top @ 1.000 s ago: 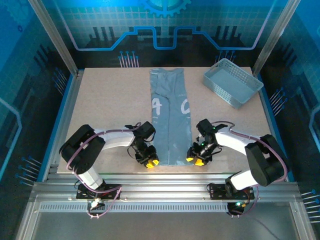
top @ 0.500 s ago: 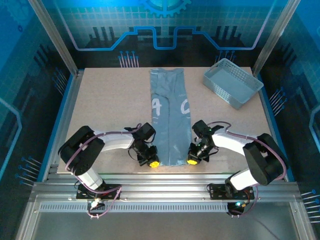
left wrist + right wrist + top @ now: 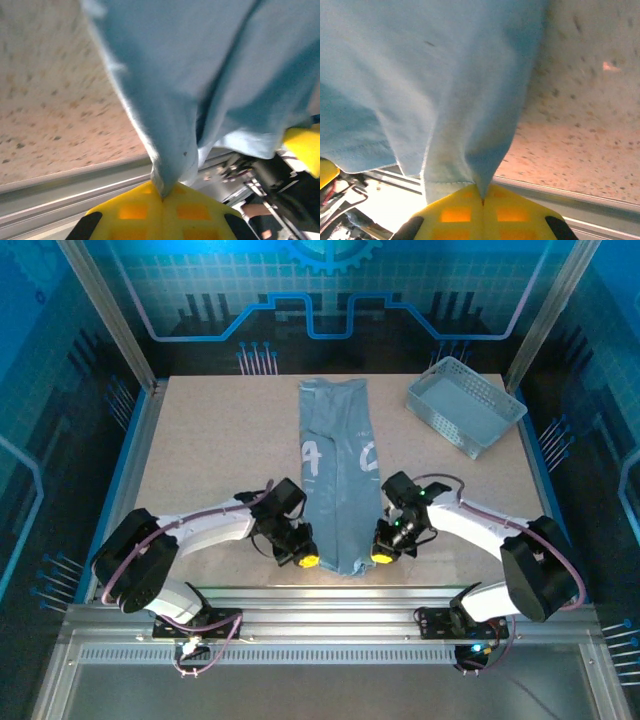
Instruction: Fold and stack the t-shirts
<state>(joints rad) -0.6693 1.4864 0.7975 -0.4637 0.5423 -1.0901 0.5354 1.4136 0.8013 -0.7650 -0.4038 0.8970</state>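
The left arm [image 3: 210, 525] and right arm [image 3: 480, 525] reach inward, elbows bent, wrists low. The left claw [image 3: 308, 561] and right claw [image 3: 381, 556] face each other, each pinched tight on the shirt [image 3: 338, 470] at its near hem.

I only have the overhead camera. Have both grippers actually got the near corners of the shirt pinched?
Observer: The left gripper has. Its wrist camera shows the jaws closed on a bunched corner of the t-shirt.
Operator: And the right one?
Observer: The right gripper is shut too. A corner of the cloth comes straight out from between its jaws, and a stitched hem shows just to the left of the pinch.
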